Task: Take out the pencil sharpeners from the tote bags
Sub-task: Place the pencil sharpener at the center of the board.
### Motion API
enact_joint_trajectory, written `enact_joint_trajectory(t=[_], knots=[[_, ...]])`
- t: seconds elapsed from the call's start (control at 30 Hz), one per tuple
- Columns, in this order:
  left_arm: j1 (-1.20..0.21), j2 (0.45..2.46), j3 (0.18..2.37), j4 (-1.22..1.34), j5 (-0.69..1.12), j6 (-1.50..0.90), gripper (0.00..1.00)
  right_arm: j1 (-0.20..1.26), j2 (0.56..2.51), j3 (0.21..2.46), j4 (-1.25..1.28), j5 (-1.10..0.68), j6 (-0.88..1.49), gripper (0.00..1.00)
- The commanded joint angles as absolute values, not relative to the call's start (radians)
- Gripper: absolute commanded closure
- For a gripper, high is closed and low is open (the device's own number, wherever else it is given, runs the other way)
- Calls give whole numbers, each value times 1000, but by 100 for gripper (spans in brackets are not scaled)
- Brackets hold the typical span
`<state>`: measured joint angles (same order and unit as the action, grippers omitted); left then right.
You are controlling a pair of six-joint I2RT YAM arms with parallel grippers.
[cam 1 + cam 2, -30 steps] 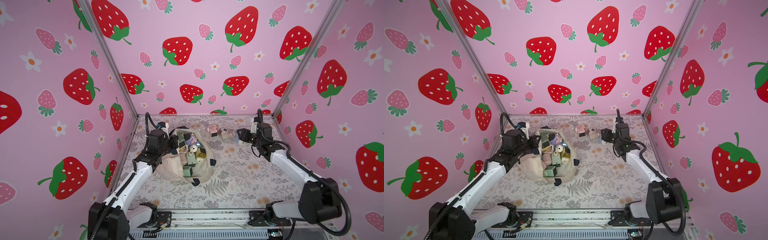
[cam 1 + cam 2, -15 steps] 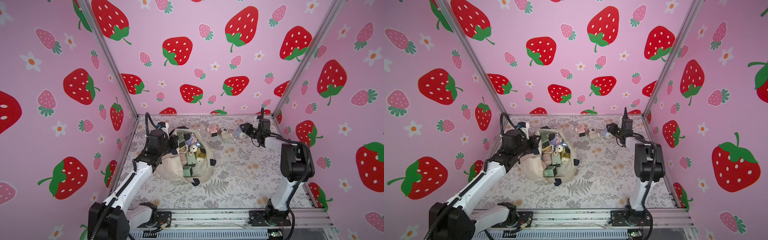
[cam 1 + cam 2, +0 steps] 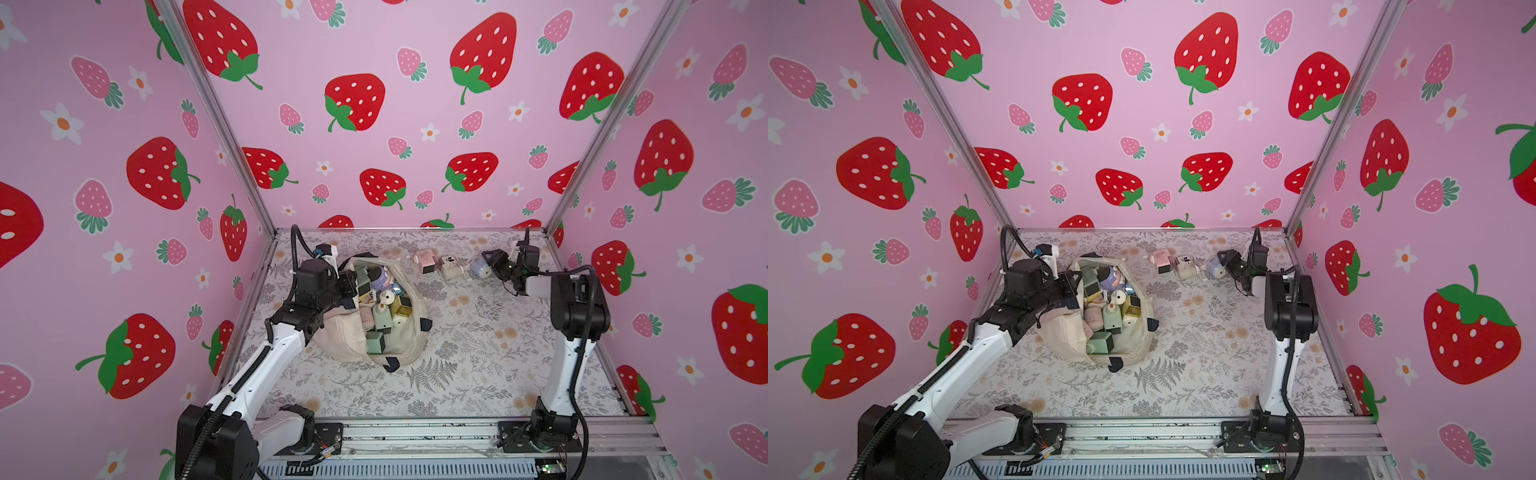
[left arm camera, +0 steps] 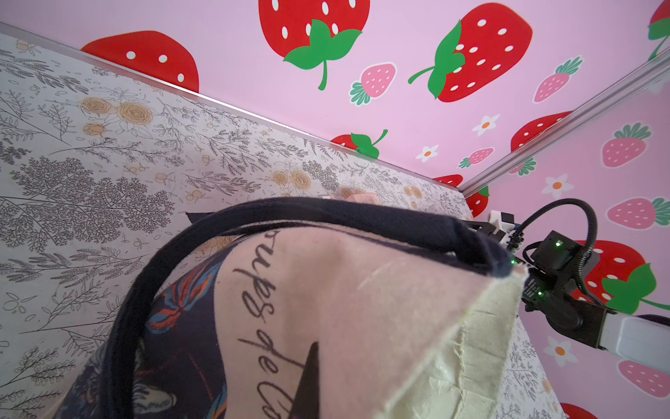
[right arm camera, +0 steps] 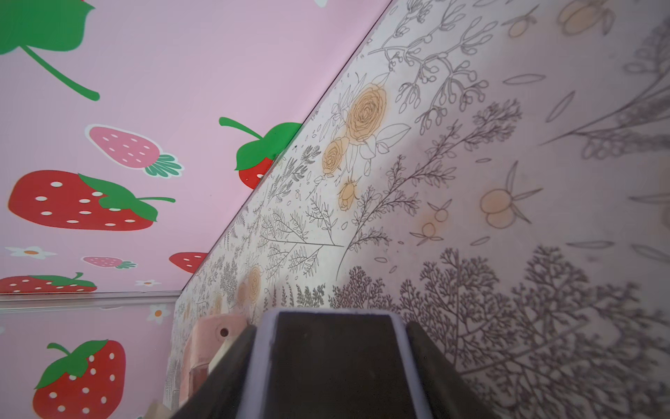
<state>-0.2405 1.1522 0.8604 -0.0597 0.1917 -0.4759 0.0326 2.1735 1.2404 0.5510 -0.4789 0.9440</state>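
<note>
The cream tote bag [image 3: 340, 345] [image 3: 1059, 336] lies open left of centre, with several pastel pencil sharpeners [image 3: 382, 316] [image 3: 1113, 316] inside it. My left gripper [image 3: 347, 286] [image 3: 1073, 286] is shut on the bag's rim. The left wrist view shows the bag's fabric [image 4: 344, 308] and its navy handle [image 4: 326, 214]. At the back right, my right gripper [image 3: 488, 264] [image 3: 1223, 264] [image 5: 331, 381] is shut on a pale blue sharpener [image 3: 480, 266] [image 3: 1216, 266] [image 5: 333, 362], low over the table.
A pink sharpener [image 3: 426, 259] [image 3: 1160, 262] [image 5: 206, 344] and a cream sharpener [image 3: 451, 268] [image 3: 1185, 268] lie on the floral table just left of my right gripper. Strawberry-print walls close in the back and both sides.
My right arm has folded, its elbow swinging forward and away from the right wall, while its gripper stays by the loose sharpeners at the back. The left arm and the bag have not moved.
</note>
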Motion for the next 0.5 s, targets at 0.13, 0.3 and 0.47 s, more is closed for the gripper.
enact_joint_trajectory(t=[0.13, 0.3, 0.47], knots=[[-258, 1151, 865, -72, 208, -479, 100, 51, 2236, 1317, 492, -522, 967, 30], [-261, 1154, 866, -73, 205, -477, 100, 74, 2223, 1377, 325, -489, 888, 21], [-262, 1155, 868, -77, 207, -477, 100, 106, 2183, 1418, 164, -407, 801, 1]])
